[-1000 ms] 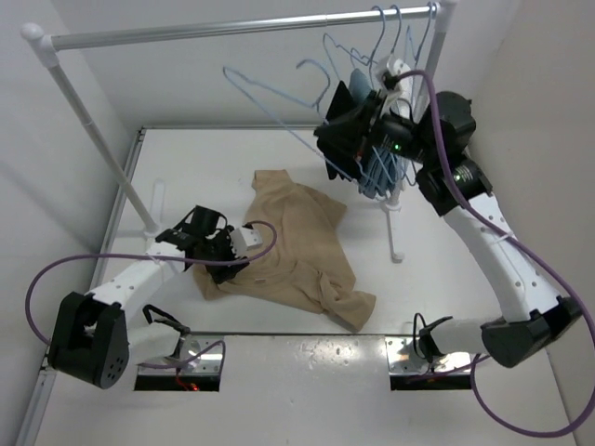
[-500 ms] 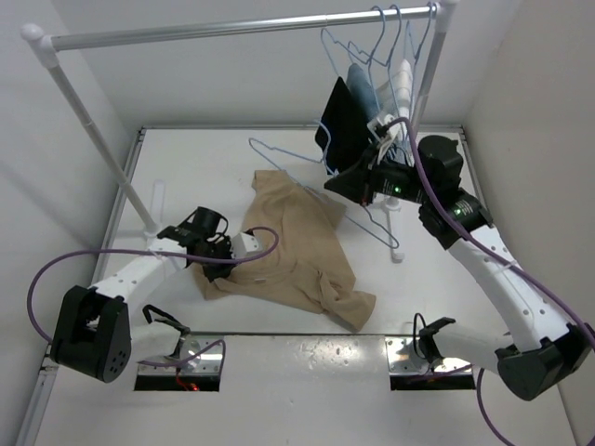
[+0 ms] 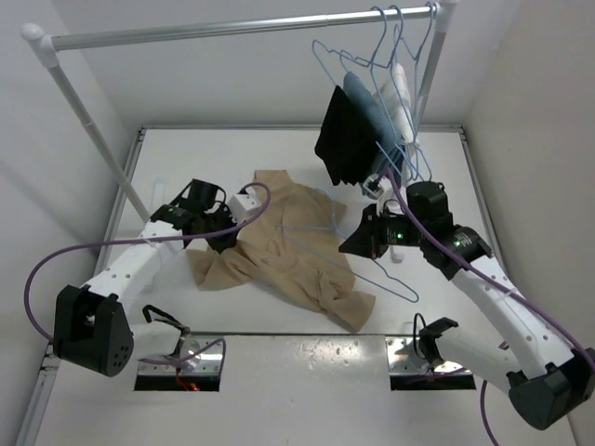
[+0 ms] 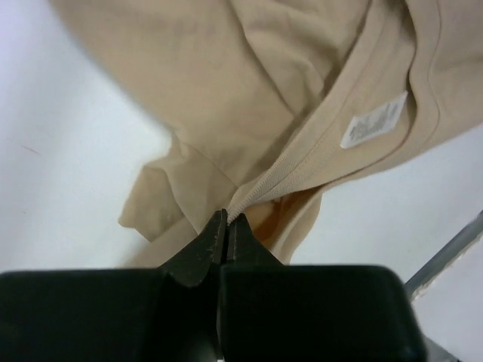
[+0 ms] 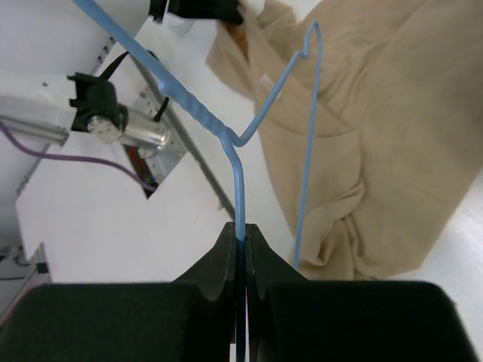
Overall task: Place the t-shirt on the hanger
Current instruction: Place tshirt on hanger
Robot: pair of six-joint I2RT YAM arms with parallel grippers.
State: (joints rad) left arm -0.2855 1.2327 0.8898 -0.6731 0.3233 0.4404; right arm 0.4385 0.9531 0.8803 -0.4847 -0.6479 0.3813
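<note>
The tan t-shirt (image 3: 296,255) lies crumpled on the white table, its neck end toward the left arm. My left gripper (image 3: 226,238) is shut on the ribbed collar edge of the t-shirt (image 4: 249,90), with the gripper (image 4: 227,219) pinching it at the tips; a white label (image 4: 375,121) shows inside the neck. My right gripper (image 3: 359,243) hovers over the shirt's right side. In the right wrist view this gripper (image 5: 242,231) is shut on the light-blue wire hanger (image 5: 200,113) near its twisted neck. The hanger (image 3: 395,286) slants down over the shirt (image 5: 377,136).
A white clothes rack spans the back, its bar (image 3: 232,28) overhead and a slanted post (image 3: 93,139) at the left. On the bar's right end hang a black garment (image 3: 342,135) and a blue garment (image 3: 367,98) on wire hangers. The rack's right foot (image 3: 396,253) stands behind the right arm.
The left gripper has closed on the shirt's collar and drawn it up and back. The right arm has carried the hanger down from the rack to over the shirt.
</note>
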